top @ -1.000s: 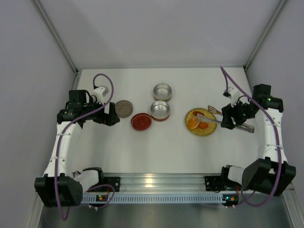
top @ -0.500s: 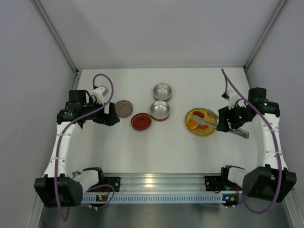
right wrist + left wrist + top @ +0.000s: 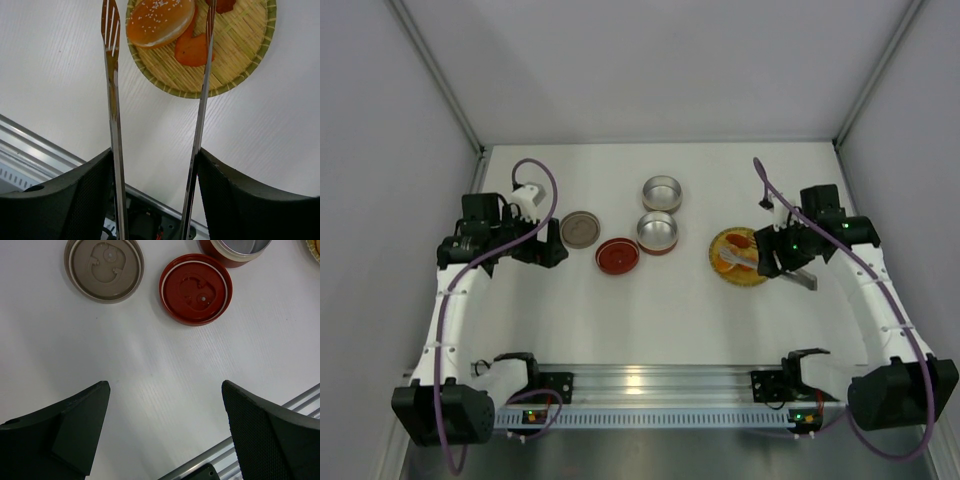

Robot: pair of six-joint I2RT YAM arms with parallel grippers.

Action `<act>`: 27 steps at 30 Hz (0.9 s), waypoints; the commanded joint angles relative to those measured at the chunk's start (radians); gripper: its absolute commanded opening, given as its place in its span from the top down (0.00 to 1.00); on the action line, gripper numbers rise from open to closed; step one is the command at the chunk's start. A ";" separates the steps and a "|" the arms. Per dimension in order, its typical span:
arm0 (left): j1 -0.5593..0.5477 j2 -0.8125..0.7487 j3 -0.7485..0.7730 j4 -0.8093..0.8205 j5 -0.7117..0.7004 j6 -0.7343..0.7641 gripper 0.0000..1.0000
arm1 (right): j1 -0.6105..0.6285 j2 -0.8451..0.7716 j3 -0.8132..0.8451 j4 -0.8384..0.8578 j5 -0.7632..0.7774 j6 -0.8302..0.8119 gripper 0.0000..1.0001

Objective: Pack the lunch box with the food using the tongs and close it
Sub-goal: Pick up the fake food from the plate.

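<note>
My right gripper (image 3: 155,156) is part open on the silver tongs (image 3: 113,100), holding their two arms spread apart. The tips reach over the yellow woven plate (image 3: 237,55). One tip hangs just off the plate's edge beside a sesame bun (image 3: 159,20). The other tip is by a red lump (image 3: 222,4). An orange piece (image 3: 192,49) lies between the arms. From above, the right gripper (image 3: 775,256) hovers at the plate's right side. The lunch box tins (image 3: 661,192) (image 3: 658,232) stand uncovered mid-table. My left gripper (image 3: 165,390) is open over bare table.
A brown lid (image 3: 104,267) and a red lid (image 3: 196,288) lie upside down left of the tins, just ahead of the left gripper (image 3: 552,246). The aluminium rail (image 3: 650,385) runs along the near edge. Grey walls close in both sides.
My right arm has swung left with the tongs, bringing their tips from the plate's right edge over the food. The left arm has barely moved.
</note>
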 commanded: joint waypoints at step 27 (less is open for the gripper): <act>0.000 -0.013 -0.032 0.028 0.001 -0.009 0.02 | 0.145 0.103 0.006 0.107 0.103 0.118 0.40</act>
